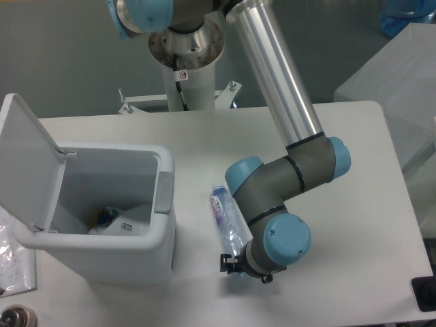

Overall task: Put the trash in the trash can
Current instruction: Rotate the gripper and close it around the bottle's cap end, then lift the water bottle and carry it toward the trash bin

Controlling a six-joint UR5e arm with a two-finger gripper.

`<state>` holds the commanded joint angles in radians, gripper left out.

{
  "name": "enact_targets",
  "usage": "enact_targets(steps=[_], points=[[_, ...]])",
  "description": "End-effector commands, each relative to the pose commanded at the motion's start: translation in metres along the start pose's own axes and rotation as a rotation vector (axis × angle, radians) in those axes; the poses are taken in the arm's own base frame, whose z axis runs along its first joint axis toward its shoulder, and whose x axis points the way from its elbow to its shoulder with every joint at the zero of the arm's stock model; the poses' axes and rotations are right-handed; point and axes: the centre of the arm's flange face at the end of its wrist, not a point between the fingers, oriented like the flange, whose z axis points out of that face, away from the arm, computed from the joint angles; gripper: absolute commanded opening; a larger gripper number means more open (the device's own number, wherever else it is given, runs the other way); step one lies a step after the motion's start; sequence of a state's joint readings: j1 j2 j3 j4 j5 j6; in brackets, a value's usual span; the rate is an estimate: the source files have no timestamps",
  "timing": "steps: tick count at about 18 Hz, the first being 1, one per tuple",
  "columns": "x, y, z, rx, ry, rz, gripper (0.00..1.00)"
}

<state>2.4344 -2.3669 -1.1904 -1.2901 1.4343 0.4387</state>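
Observation:
The trash still on the table is a crushed clear bottle [224, 214] with a red-blue label, lying right of the trash can [109, 257]. The can is a light-grey bin with its lid [24, 160] swung up to the left. Some crumpled whitish trash [116, 219] lies at its bottom. My gripper [234, 266] points down at the near end of the bottle, under the blue wrist joint. Only a small black part of it shows, and its fingers are hidden.
A clear plastic bag [12, 262] lies at the left edge beside the bin, with a dark round object [13, 318] below it. The arm's white pedestal [187, 75] stands at the back. A black object [424, 293] sits at the right corner.

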Motion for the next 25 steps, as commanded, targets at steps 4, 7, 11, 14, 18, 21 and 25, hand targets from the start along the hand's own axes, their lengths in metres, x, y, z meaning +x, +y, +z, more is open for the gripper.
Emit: enact_targets(steps=[4,7,11,14,18,21,25], points=[[0.000,0.000,-0.002,0.003,-0.001,0.000,0.67],[0.004,0.001,-0.011,0.015,-0.002,0.005,0.66],[0.009,0.006,-0.050,0.067,-0.020,0.017,0.64],[0.010,0.009,-0.090,0.151,-0.029,0.026,0.64],[0.007,0.010,-0.143,0.315,-0.034,0.040,0.64],[0.003,0.007,-0.184,0.438,-0.079,0.054,0.64],[0.009,0.012,-0.240,0.614,-0.093,0.092,0.64]])
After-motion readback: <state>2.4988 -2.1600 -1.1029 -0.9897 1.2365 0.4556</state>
